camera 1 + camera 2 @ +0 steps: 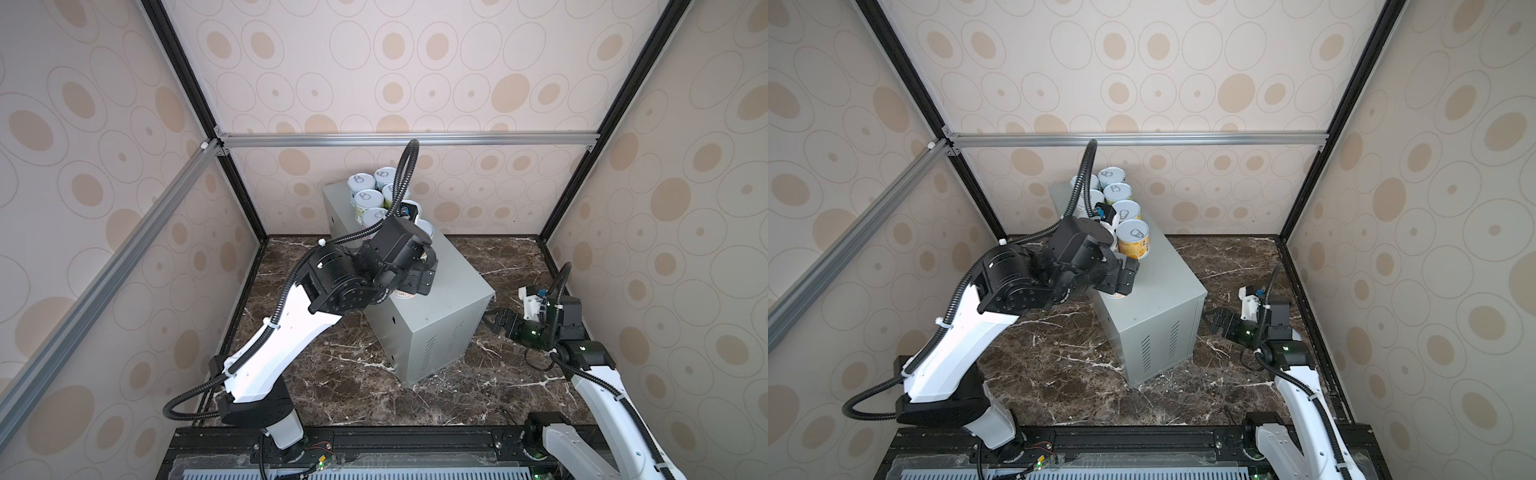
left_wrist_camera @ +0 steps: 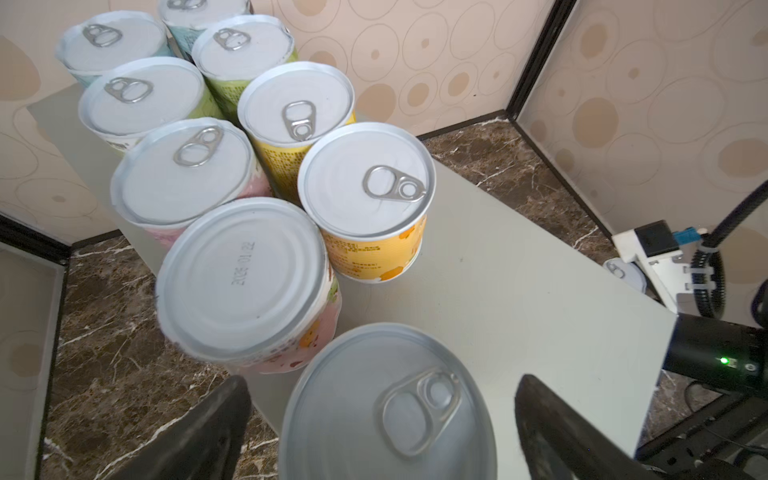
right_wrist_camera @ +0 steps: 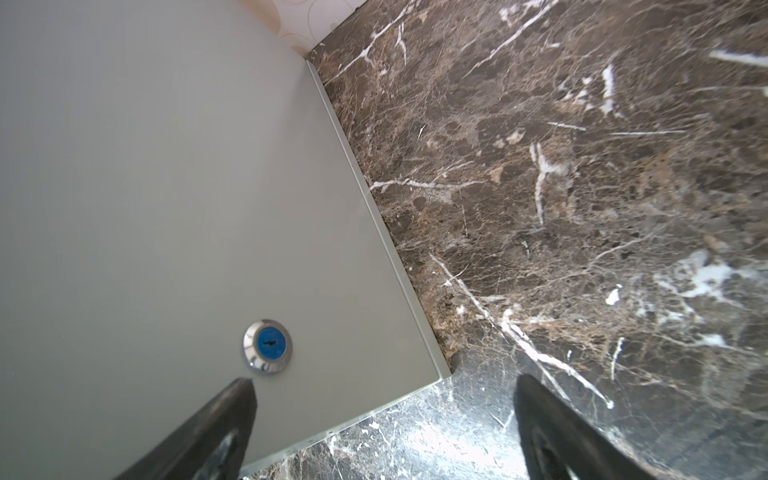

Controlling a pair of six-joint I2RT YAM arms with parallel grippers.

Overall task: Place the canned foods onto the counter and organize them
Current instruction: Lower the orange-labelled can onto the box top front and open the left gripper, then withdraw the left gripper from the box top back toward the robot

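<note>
Holds left jaws wide astride, without touching, the nearest can (image 2: 388, 409) in a double row of cans (image 2: 365, 183) standing from the far end of the grey worktop (image 1: 457, 274), and right jaws wide, empty, low beside its near end.

**Colours and patterns.** The canned foods (image 1: 1128, 210) share silvery-white lids. Their labels differ: teal tin (image 2: 112, 41), green tin (image 2: 243, 50), yellow tin (image 2: 297, 104), orange tin (image 2: 365, 191) with darker orange print, and pink tin (image 2: 183, 174). The counter (image 2: 498, 270) is plain light grey, and its lock (image 3: 268, 345) is blue within a chrome ring. The marble surface (image 3: 561, 166) is dark brown, veined white. The walls (image 1: 415, 62) are beige with tan ovals inside thin grey rings. The fingers (image 2: 208, 428) of my left gripper (image 2: 384, 380) are black. My left arm (image 1: 291, 332) is white with black joints.
</note>
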